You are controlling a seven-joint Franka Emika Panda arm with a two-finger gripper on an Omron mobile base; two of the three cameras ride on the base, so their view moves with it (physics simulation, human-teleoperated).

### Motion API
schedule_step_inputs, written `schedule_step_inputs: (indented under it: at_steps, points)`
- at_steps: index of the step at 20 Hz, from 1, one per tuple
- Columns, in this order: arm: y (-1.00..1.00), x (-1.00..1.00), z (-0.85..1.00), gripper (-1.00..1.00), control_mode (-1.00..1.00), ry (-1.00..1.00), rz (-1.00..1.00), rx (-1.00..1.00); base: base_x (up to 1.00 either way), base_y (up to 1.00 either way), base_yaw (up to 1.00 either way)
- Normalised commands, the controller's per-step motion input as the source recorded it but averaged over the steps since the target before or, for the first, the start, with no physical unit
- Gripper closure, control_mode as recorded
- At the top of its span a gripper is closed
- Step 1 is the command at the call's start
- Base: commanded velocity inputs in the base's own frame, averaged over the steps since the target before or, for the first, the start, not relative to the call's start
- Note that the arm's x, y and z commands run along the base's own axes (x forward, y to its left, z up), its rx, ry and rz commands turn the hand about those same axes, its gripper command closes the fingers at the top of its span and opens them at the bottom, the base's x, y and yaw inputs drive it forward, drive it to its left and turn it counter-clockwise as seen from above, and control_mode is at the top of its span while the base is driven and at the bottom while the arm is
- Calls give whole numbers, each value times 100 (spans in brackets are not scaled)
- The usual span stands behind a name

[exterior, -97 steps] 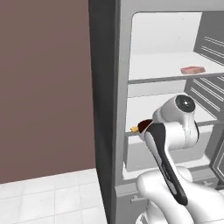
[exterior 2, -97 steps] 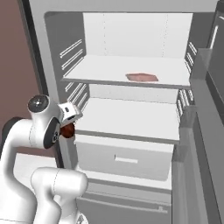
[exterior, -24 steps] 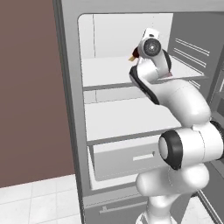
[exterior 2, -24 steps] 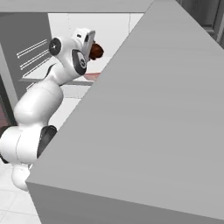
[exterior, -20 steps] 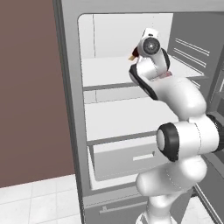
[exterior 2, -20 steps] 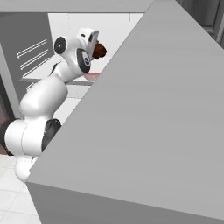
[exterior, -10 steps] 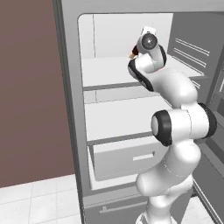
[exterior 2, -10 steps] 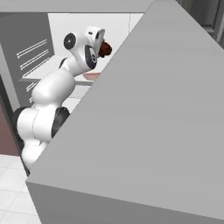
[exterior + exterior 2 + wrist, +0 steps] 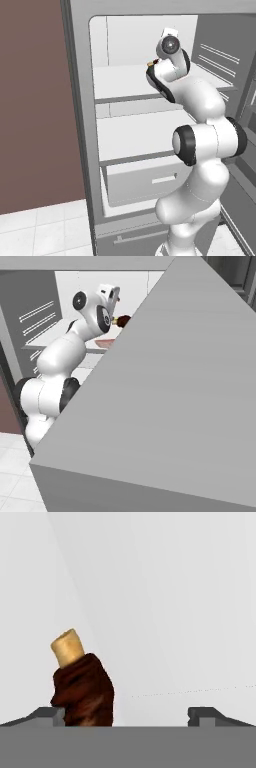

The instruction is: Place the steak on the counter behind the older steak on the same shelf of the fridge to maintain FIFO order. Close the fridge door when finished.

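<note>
Arm reaches deep into the open fridge (image 9: 80,125), hand up at the upper shelf (image 9: 120,82). The steak (image 9: 82,687) — dark brown chunk, tan bone end pointing away from the hand — sits against one finger tip (image 9: 47,714), while the other tip stands well apart from it, bare. So the gripper (image 9: 127,714) looks spread, yet whether the meat is pinched, merely resting on one tip, or already set down, I cannot tell. In the right base view the steak (image 9: 121,320) hangs at the hand, above and just beyond the older steak (image 9: 104,343), a pink slab lying flat on the shelf. Risks, as I judge them: if the chunk rests against only one finger it may roll or tip off and land on or ahead of the slab, spoiling the FIFO order. The white back wall (image 9: 165,602) looks close — pushing farther could jam the bone end against it. A low withdrawal could drag the slab forward. The fridge door (image 9: 165,386) is wide open, crowding the right base view; it must not swing before the arm is clear.
</note>
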Motion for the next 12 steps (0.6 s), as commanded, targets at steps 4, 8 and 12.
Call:
schedule_step_inputs:
  at_steps: [4,8,12]
  points:
    - [0,0,10,-100,-100,1,0,-1,0,0,0]
    - [0,-13,29,-100,-100,0,0,-1,0,0,0]
    - [26,-76,10,-100,-100,-2,0,-2,0,0,0]
